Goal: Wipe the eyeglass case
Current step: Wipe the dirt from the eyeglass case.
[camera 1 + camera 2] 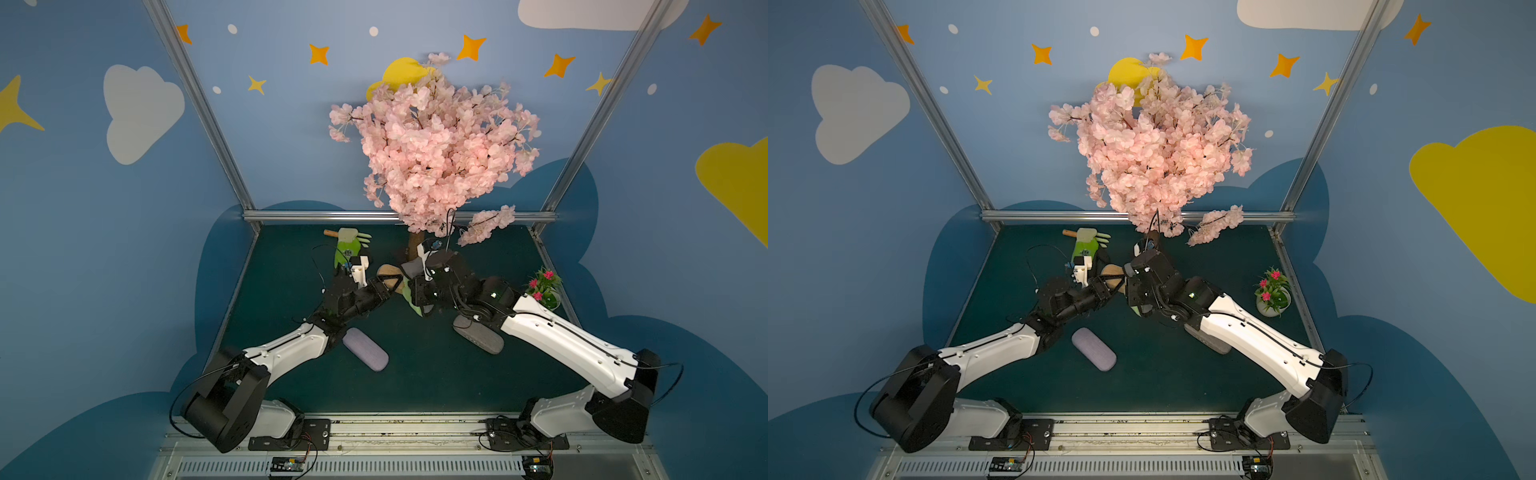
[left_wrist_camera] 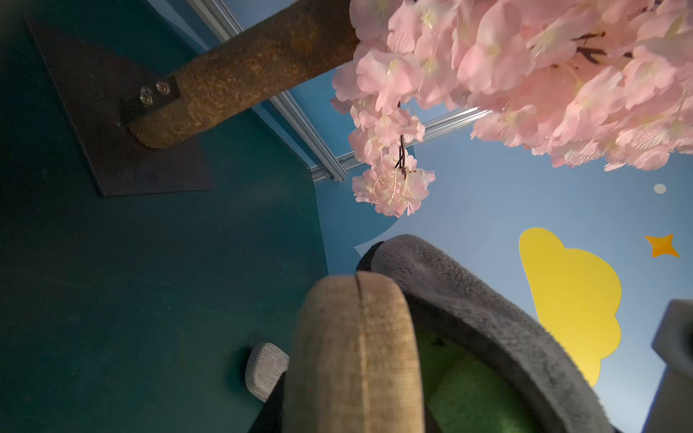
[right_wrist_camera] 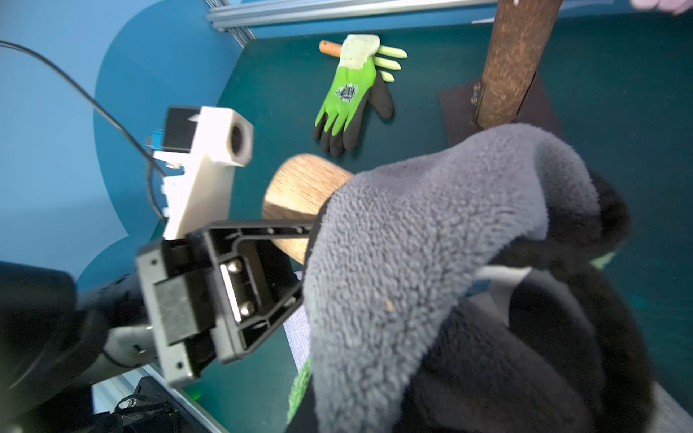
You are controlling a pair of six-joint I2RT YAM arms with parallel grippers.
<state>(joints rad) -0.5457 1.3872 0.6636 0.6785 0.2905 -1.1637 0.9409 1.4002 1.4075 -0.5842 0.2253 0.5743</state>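
My left gripper (image 1: pixel 387 286) is shut on a tan, wood-grain eyeglass case (image 1: pixel 388 275) and holds it up above the table near the tree trunk. The case fills the near part of the left wrist view (image 2: pixel 356 356). My right gripper (image 1: pixel 411 286) is shut on a grey fleece cloth (image 3: pixel 412 243) with a green underside (image 2: pixel 468 390). The cloth drapes over the far end of the case and hides the right fingers. In the right wrist view the case (image 3: pixel 300 180) sticks out from under the cloth, with the black left fingers (image 3: pixel 262 228) on it.
A lavender case (image 1: pixel 365 349) lies on the green table beside the left forearm. A grey case (image 1: pixel 478 338) lies under the right forearm. A green glove (image 1: pixel 347 249) lies at the back over a wooden handle (image 1: pixel 330 233). The tree trunk (image 1: pixel 414 245) and a flower pot (image 1: pixel 546 289) stand nearby.
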